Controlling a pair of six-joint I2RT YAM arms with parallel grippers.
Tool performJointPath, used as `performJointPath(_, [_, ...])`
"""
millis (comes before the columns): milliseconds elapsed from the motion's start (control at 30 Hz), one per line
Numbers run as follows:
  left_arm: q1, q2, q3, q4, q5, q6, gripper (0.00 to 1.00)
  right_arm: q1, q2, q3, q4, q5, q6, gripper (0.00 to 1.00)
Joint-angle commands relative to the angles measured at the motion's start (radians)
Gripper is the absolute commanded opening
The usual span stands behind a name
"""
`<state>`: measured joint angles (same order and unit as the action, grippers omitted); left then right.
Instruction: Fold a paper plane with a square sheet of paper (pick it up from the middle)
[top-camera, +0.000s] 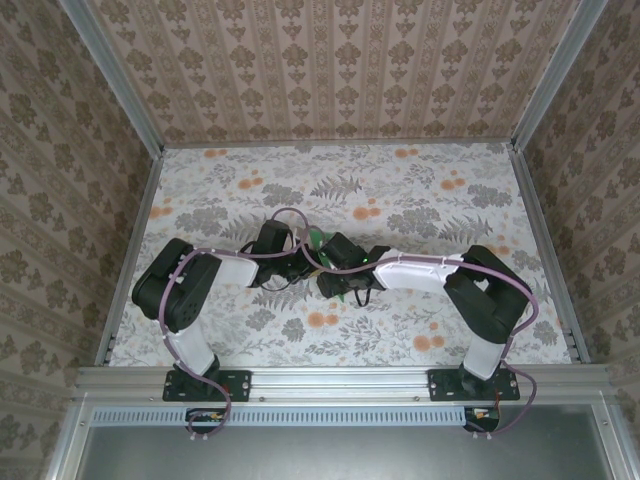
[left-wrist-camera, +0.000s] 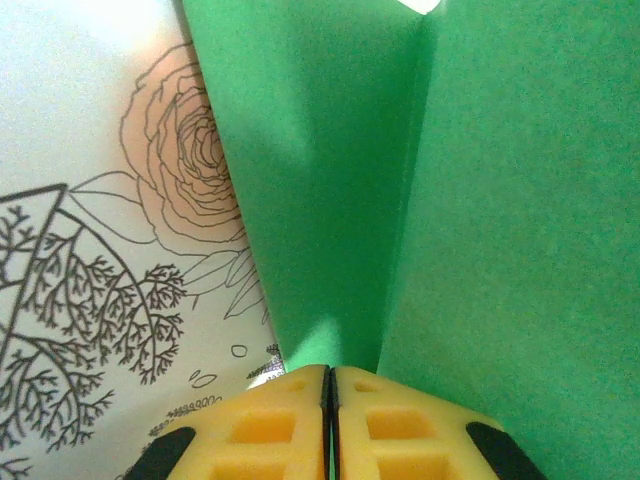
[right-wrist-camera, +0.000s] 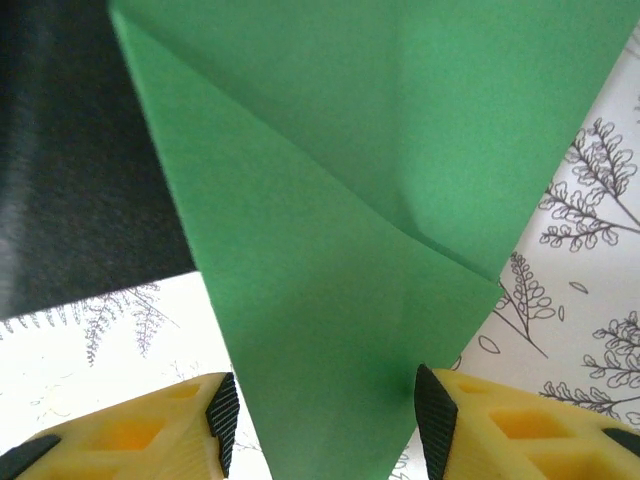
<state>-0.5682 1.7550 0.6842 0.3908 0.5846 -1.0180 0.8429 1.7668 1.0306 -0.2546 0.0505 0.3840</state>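
Currently I have both arms reaching in to the middle of the desk (top-camera: 420, 190), the left arm (top-camera: 180, 285) from one side and the right arm (top-camera: 485, 290) from the other. Their wrists almost meet over the flowered cover. From above, slivers of the green paper (top-camera: 318, 238) poke out between the two wrists, so I go by the wrist cameras for detail.

On the left wrist camera, the left gripper (left-wrist-camera: 330, 385) is clenched on the green paper. Its two yellow fingers (left-wrist-camera: 270, 430) are pressed together with just a thin seam between them, and the paper runs up out of that seam. A sharp crease climbs from the fingertips toward the top of the view, with a narrower panel to its left and a broader one to its right. Beside the paper I see the desk's cover, printed with a rose and fern leaves.

On the right wrist camera, the right gripper (right-wrist-camera: 328, 425) is released. Its fingers stand apart with the black pads (right-wrist-camera: 224, 420) facing each other, and the paper lies flat across the gap, narrowing toward the bottom of the view. The pad on the right of the view seems to touch the paper's edge, while the other sits just beside it. A diagonal fold line crosses the paper where one layer overlaps another. A dark blurred shape (right-wrist-camera: 70, 150) fills the upper left behind the paper, and I cannot tell what it is. Nor can I tell whether the paper touches the desk or is held off it.
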Motion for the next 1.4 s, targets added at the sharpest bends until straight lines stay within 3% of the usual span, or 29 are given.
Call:
performJointPath(0, [-0.006, -0.006, 0.023, 0.002, 0.021, -0.011, 0.11, 0.014, 0.025, 0.038, -0.033, 0.099, -0.023, 0.54])
performJointPath(133, [-0.007, -0.012, 0.023, -0.003, 0.021, -0.010, 0.11, 0.024, 0.036, 0.047, -0.031, 0.117, -0.028, 0.51])
performJointPath(467, [-0.007, -0.014, 0.020, -0.007, 0.020, -0.011, 0.11, 0.025, 0.063, 0.051, -0.029, 0.128, -0.035, 0.35])
performJointPath(900, [-0.006, -0.030, 0.006, -0.015, 0.011, -0.005, 0.11, 0.017, 0.044, 0.030, -0.011, 0.111, -0.041, 0.07])
performJointPath(1133, [-0.004, -0.060, -0.010, -0.015, 0.006, 0.002, 0.11, -0.066, -0.015, -0.051, 0.104, -0.129, 0.013, 0.00])
performJointPath(1367, [-0.005, -0.076, -0.022, 0.018, 0.013, 0.009, 0.12, -0.176, -0.042, -0.141, 0.257, -0.414, 0.107, 0.00])
